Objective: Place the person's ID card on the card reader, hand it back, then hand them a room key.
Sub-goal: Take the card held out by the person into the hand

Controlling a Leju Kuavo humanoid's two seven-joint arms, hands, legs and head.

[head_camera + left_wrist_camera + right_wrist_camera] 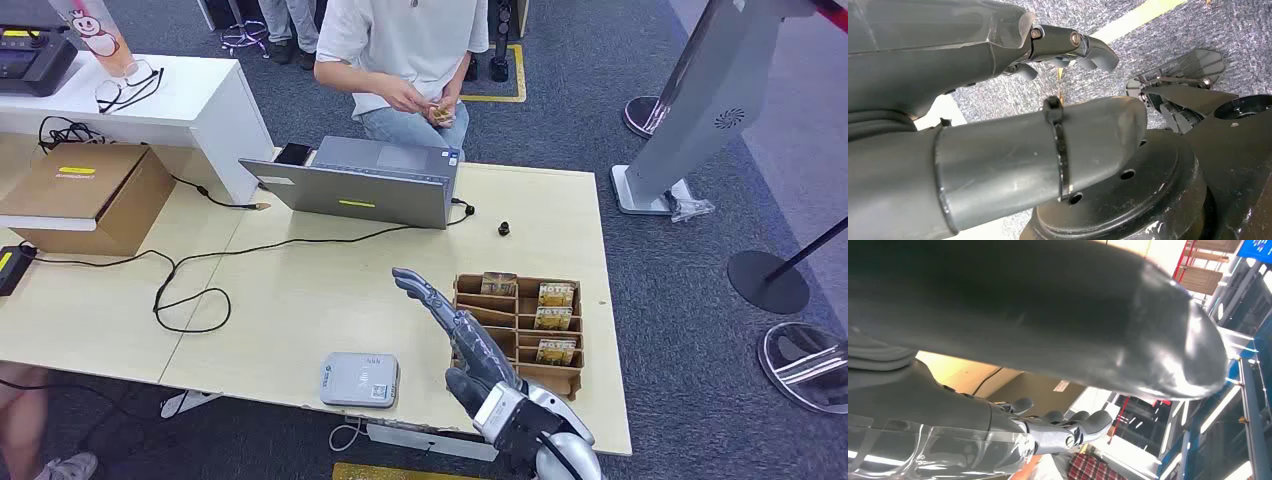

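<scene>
Over the wooden table (300, 300), right robot hand (470, 340) stretches empty, fingers apart, beside the card reader (360, 379).

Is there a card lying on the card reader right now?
No, in the head view the grey card reader near the table's front edge has nothing on its top.

"HOTEL" reads on the key cards (556, 294) standing in the wooden slotted holder (470, 290), lower right of centre in the head view; the same word shows faintly on the two cards below it. Yellow label on the cardboard box (77, 170), left side: print too small to read. Yellow strip on the laptop lid (356, 204), centre: unreadable. Small blue logo on the grey card reader (328, 375), bottom centre: illegible. Wrist views: no legible text.
</scene>
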